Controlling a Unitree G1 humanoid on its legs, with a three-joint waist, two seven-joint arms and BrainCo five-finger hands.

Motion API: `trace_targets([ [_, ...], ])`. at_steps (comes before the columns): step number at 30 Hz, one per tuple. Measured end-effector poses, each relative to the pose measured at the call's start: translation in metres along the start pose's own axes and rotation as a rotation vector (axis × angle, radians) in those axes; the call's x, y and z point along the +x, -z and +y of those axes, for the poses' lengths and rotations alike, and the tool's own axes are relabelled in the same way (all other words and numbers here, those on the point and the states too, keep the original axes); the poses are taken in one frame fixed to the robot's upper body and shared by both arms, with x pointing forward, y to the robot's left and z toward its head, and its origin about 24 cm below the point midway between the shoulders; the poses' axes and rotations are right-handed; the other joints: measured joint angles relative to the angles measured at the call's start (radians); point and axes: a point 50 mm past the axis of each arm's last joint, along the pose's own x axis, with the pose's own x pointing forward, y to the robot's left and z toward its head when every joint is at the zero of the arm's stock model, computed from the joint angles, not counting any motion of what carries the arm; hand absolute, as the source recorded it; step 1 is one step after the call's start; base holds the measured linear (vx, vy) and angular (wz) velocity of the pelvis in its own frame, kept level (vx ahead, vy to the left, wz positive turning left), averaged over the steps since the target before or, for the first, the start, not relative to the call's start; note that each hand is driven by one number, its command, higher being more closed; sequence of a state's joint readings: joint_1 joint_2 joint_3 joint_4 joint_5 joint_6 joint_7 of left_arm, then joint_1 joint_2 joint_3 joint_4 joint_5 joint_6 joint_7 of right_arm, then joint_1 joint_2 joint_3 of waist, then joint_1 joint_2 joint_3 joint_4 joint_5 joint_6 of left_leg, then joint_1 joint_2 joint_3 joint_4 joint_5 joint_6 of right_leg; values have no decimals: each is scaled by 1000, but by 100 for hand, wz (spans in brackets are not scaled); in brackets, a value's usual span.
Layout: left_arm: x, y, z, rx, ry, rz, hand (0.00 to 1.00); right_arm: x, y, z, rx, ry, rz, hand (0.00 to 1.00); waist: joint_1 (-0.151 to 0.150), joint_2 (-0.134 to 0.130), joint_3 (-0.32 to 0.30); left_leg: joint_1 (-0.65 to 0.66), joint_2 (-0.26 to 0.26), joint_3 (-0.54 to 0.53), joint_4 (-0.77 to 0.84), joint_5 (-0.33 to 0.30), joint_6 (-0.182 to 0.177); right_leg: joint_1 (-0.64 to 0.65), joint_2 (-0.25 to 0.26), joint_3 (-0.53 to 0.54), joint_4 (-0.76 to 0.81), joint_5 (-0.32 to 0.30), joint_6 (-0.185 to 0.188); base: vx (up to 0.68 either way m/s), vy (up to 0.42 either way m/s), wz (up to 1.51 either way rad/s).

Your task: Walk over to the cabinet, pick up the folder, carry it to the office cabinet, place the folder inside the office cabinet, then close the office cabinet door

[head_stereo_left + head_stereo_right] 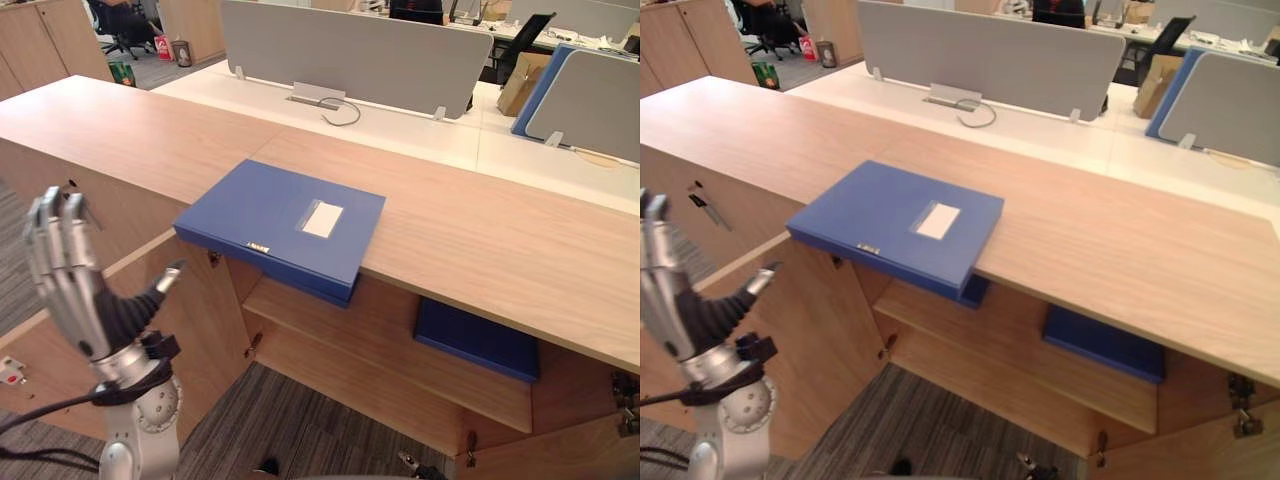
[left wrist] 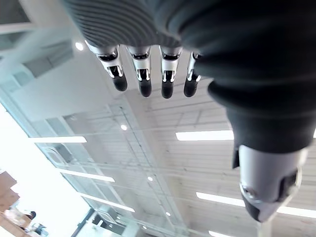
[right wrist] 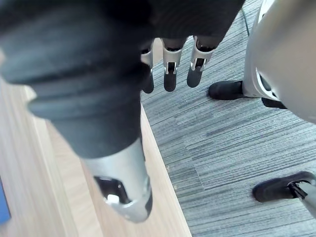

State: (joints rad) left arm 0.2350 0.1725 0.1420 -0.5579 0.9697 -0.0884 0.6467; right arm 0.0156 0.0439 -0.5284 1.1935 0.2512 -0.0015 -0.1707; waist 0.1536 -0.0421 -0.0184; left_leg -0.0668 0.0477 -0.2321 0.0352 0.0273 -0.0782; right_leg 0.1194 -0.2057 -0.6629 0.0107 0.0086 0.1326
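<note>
A blue folder (image 1: 280,228) with a white label lies flat on the wooden cabinet top (image 1: 480,230), its near corner overhanging the front edge. My left hand (image 1: 75,285) is raised at the lower left, in front of the cabinet and apart from the folder, with straight fingers (image 2: 143,74) and thumb spread, holding nothing. My right hand (image 3: 169,74) hangs low beside a wooden panel edge, fingers relaxed over the grey carpet, empty.
The cabinet stands open below the top: a wooden door (image 1: 190,320) swings out on the left, and a second blue folder (image 1: 478,340) lies on the inner shelf. Grey desk dividers (image 1: 350,50) and white desks stand behind the cabinet.
</note>
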Motion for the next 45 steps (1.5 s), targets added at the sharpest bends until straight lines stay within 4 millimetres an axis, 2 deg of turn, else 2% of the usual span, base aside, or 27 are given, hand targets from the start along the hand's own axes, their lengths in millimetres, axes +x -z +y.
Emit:
trace_targets([
  [3,6,-8,-4,11,47,-160,0,1,1,-3,-5,8,8,0,-2,5,-3,9,5,10,-2,0,0,0,3,12,0,0,0,1,-5,-11],
  [5,11,-6,-11,54,88,-261,0,1,1,-6,-9,17,11,0,-4,17,-14,20,9,15,-12,1,1,3,4,18,1,0,0,-18,-3,-8],
  [9,17,1,-14,135,148,-370,0,2,-1,-17,-2,47,9,0,-5,22,-16,32,10,24,-20,1,2,3,2,33,4,0,0,-16,8,-9],
  [14,19,12,-23,213,232,-444,0,3,-5,-25,27,71,-2,0,-10,18,-19,35,10,28,-32,7,4,0,1,35,5,0,0,-1,2,-1],
  [18,11,16,-35,231,338,-487,0,4,-8,-28,60,83,-11,0,-11,17,-20,36,9,30,-32,7,4,0,0,36,5,0,0,0,0,0],
  [26,-7,30,-57,255,524,-472,0,4,-9,-29,68,87,-17,0,-26,18,-31,51,11,47,-43,9,6,-2,-4,55,12,-1,-1,-4,1,-4],
  [39,-11,51,-82,309,666,-432,0,4,-11,-29,51,88,-23,0,-54,16,-41,69,15,84,-58,14,9,-27,-9,99,31,-1,-1,-4,2,-9],
  [45,-6,52,-90,321,671,-425,0,4,-8,-31,56,92,-8,0,-65,16,-49,76,19,94,-68,20,11,-32,-9,110,37,-1,-1,-6,-3,-4],
])
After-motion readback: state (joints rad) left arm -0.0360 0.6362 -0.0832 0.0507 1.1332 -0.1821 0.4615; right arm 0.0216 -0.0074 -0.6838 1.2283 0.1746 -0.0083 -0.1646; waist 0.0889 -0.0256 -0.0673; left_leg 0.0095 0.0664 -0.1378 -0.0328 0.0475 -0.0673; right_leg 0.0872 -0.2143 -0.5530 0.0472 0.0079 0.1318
